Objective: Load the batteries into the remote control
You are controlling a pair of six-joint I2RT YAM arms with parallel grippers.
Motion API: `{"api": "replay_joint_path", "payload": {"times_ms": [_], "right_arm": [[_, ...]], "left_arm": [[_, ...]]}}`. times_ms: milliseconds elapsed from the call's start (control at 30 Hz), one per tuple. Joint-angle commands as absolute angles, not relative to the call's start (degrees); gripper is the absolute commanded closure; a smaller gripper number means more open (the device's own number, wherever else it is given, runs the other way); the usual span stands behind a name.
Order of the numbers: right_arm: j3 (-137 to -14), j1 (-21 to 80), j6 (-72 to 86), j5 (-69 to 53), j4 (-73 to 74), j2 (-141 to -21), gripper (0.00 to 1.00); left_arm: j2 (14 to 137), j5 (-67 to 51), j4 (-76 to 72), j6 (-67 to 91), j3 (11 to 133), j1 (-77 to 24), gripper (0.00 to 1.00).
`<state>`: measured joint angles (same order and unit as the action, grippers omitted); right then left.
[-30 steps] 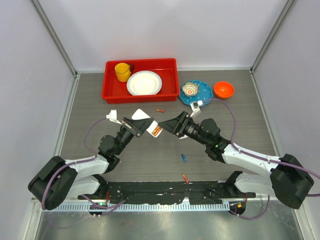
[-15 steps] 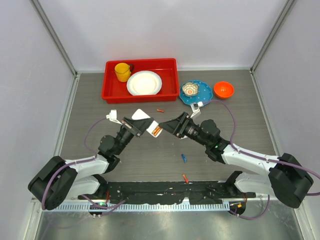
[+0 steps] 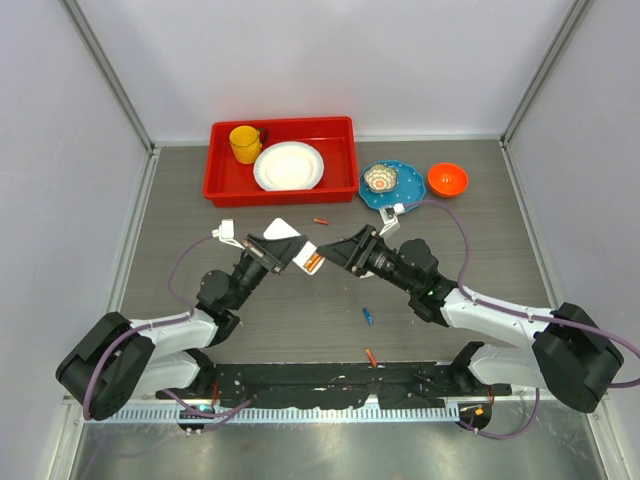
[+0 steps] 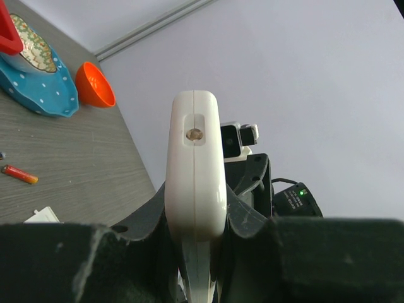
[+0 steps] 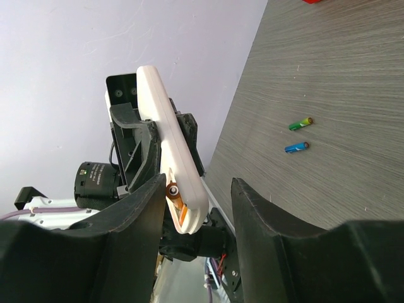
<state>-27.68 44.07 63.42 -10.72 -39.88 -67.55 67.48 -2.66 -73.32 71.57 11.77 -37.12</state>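
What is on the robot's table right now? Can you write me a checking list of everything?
Surface: grey wood-grain table, no spills seen.
Job's things: white remote control with two orange batteries in its open slot. A green battery, a blue battery, two red batteries and a white cover piece lie loose.
Clutter: red tray holding a yellow mug and a white plate. Blue dish with a small bowl. Orange bowl.
Grippers: left tool shut on the remote control. Right tool open, its fingers either side of the slot end.
Cables: purple cables loop along both arms.
Surroundings: plain pale walls; nothing else seen.
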Motion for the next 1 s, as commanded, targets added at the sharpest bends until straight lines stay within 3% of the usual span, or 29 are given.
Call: {"api": "replay_joint_path", "payload": {"times_ms": [0,967], "right_arm": [[-28.3,43.9,63.5,-11.2,-41.7,-68.4,0.5],[-27.7,44.6,63.8,-13.0,-43.8,-71.9,0.59]], "left_arm": [[66.3,-2.7,-83.9,71.8,14.5,-37.3,1.0],[67.0,-0.5,-84.7,72.0,18.8,-37.4,1.0]]}}
